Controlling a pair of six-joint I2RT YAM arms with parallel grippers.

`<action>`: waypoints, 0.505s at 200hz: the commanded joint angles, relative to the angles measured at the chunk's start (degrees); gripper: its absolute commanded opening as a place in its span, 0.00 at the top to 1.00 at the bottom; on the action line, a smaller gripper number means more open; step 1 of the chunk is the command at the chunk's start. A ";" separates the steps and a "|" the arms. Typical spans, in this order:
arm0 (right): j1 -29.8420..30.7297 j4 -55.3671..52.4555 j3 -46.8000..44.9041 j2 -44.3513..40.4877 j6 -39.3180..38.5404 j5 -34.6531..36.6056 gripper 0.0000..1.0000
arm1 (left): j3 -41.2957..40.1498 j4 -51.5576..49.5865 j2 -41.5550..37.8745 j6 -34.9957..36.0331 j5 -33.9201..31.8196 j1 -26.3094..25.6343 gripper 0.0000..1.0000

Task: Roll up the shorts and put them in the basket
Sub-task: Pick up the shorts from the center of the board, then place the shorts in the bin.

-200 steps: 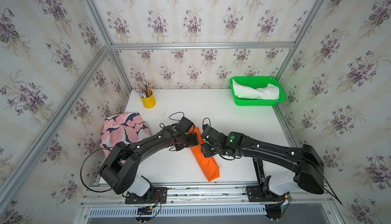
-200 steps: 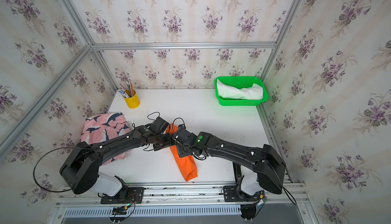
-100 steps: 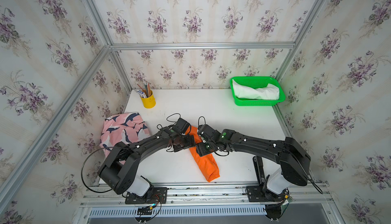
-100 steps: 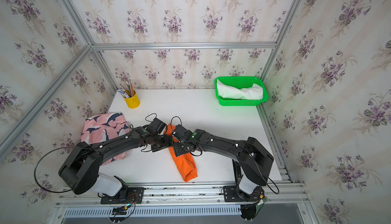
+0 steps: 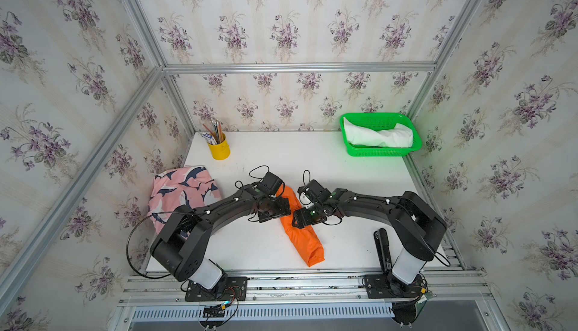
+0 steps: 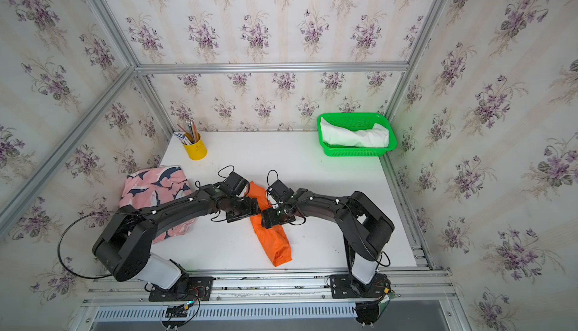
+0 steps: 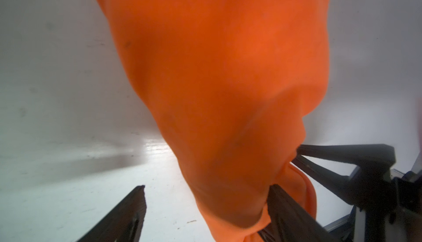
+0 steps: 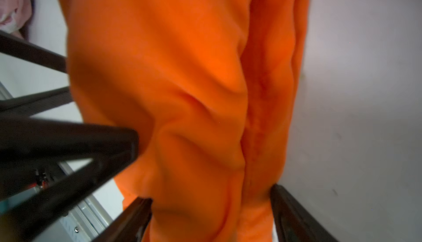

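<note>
The orange shorts [image 5: 301, 238] lie rolled into a long bundle near the table's front middle, seen in both top views [image 6: 275, 242]. My left gripper [image 5: 283, 212] [image 7: 207, 188] is open at the roll's left side. One of its fingers [image 7: 287, 208] touches the cloth and the other stands apart over bare table. My right gripper [image 5: 300, 218] [image 8: 212, 206] is open astride the roll, and its fingers [image 8: 290, 208] touch the cloth on both sides. The pink shark-print shorts [image 5: 181, 195] lie crumpled at the left edge. The white shorts [image 5: 378, 137] lie rolled in the basket.
A green basket [image 5: 380, 152] stands in the back right corner. A yellow cup [image 5: 220, 151] with pencils stands at the back left. Walls close in the table on three sides. Bare white table [image 5: 281, 157] stretches behind the arms.
The right arm has drawn in and its gripper has come down onto the orange roll, with its jaws a little wider. The left gripper has hardly moved.
</note>
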 commanded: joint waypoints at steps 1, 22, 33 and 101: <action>-0.39 -0.43 -2.52 2.95 0.48 -2.61 0.44 | 0.18 -1.09 -0.28 0.82 -1.79 0.02 0.14; -1.40 0.85 -2.72 2.09 1.52 -3.31 0.77 | 0.44 -1.92 -1.04 1.38 -3.06 0.14 0.14; -2.39 0.98 -2.37 0.51 1.95 -3.18 0.90 | 1.27 -3.98 -2.50 2.13 -5.07 0.69 0.14; -22.71 2.98 8.13 -9.94 8.67 -5.40 1.00 | 9.53 -20.92 -21.06 10.16 -13.79 11.30 0.11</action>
